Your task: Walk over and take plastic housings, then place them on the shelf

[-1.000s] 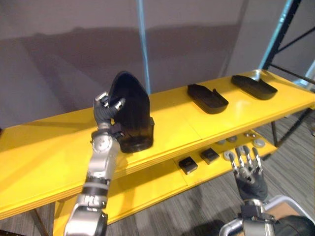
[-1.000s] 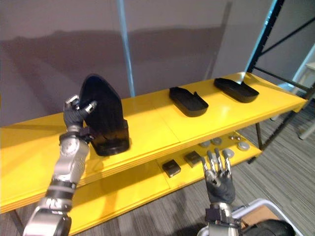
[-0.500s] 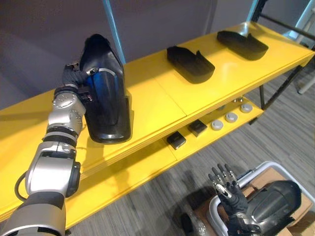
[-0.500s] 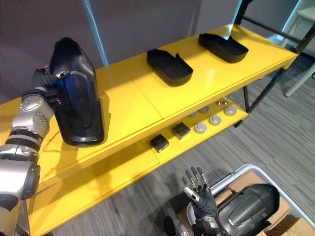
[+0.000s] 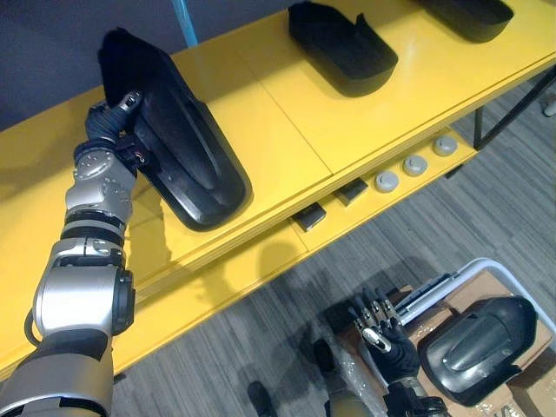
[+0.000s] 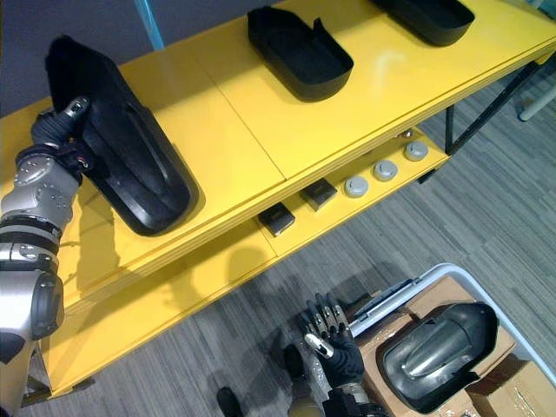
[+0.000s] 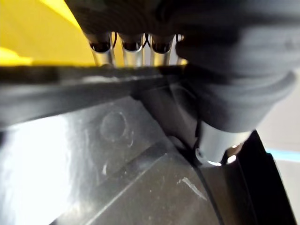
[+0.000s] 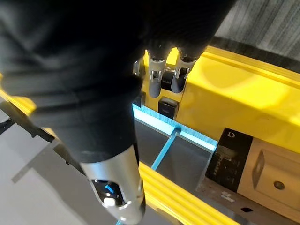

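One housing tilted on the shelf, upper left.
My left hand grips its raised end; I'd lower it flat before letting go. Right hand, bottom centre, hangs with fingers spread.

Bright light w/ glare on housing

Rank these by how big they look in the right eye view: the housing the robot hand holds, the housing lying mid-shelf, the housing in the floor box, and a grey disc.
1. held housing
2. mid-shelf housing and boxed housing: alike, distances differ
3. grey disc
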### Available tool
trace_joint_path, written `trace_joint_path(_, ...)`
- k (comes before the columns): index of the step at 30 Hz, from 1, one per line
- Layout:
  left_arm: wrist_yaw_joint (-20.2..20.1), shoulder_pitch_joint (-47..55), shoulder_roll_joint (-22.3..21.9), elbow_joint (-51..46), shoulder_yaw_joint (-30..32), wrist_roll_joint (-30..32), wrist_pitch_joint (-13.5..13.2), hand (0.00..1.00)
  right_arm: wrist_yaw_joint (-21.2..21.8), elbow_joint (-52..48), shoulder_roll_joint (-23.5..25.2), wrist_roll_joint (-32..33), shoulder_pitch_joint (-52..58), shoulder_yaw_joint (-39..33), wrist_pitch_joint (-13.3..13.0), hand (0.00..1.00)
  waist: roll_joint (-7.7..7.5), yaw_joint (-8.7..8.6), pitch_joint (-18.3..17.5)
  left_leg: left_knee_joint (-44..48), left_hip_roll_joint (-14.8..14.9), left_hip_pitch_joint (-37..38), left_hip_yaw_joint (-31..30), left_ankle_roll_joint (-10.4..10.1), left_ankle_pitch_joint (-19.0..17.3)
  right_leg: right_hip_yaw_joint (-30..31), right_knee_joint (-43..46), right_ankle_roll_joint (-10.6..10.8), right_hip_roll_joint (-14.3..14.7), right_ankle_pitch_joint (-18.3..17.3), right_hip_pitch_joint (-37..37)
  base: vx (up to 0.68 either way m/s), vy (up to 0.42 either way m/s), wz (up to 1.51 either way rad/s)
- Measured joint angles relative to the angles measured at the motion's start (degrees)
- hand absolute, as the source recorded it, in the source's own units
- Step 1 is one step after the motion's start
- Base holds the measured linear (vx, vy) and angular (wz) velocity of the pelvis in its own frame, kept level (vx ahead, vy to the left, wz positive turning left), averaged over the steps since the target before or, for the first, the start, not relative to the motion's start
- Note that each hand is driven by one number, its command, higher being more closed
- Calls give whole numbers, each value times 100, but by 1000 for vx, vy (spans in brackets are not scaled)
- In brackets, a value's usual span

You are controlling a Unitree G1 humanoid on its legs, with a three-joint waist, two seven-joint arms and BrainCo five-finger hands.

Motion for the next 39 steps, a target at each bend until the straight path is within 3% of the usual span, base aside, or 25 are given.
trace_joint_path(5,252,-5,45,-59,173,294,1,0,0,-57,5,1,105,145,-8,0,-63,96,86,100,55,-106,383,7,-9,12,135,0,13,0,-154,-21,15,-4)
trace_joint_path(14,225,-5,152,-224,296,934,-6,0,48,-58,3,5,243,173,-19,0,-64,128,85,281,120,-178,516,9,-37,-1,150,0,18,0,-153,-5,3,0)
trace_joint_path(18,-9,-11,229,-280,-119,1499,-6,0,157,-57,3,23,253,174,-19,0,-65,124,84,336,142,-180,535,15,-53,-17,189,0,18,0,-144,-17,8,1)
trace_joint_path(22,9,-88,232,-466,-355,1739,-11,0,170,-52,5,18,286,238,-19,0,-81,120,73,412,169,-181,603,7,-126,-19,213,0,18,0,-132,-10,6,1)
trace_joint_path(27,378,1,214,-1931,-690,1689,-147,0,171,78,-1,-148,265,298,-46,0,-101,114,62,431,171,-59,498,19,-97,-83,201,0,16,0,53,8,19,8)
trace_joint_path(28,647,359,165,-2827,-567,1760,-330,0,168,303,-1,-244,188,286,-108,0,-102,107,57,397,160,74,487,42,-69,-127,187,1,15,-1,188,37,22,6)
trace_joint_path(30,1059,1114,-183,-4172,-165,2118,-655,0,158,579,21,-368,146,221,-167,0,-82,79,-6,286,126,308,390,39,-42,-213,46,1,7,-2,485,45,27,16)
trace_joint_path(31,1358,1800,-651,-5059,260,2486,-884,0,136,629,46,-522,162,180,-188,0,-63,47,-139,144,101,461,319,29,1,-302,-43,1,4,-3,646,44,22,22)
trace_joint_path(33,1672,2888,-1407,-6066,637,2882,-1096,0,118,618,108,-742,129,91,-304,0,-57,56,-337,-26,69,656,201,16,36,-380,-168,1,8,-5,870,47,20,26)
trace_joint_path(37,1888,5407,-2996,-7198,600,3771,-1122,0,-142,617,280,-1584,-261,-275,-571,0,-43,156,-640,-312,-12,929,-131,13,139,-699,-298,23,-35,-58,1243,-25,20,38)
trace_joint_path(39,1834,6271,-3469,-7447,231,3828,-1135,0,-376,620,284,-2059,-494,-402,-672,0,-30,307,-738,-423,-65,1050,-261,29,183,-828,-298,39,-71,-126,1374,-63,23,43)
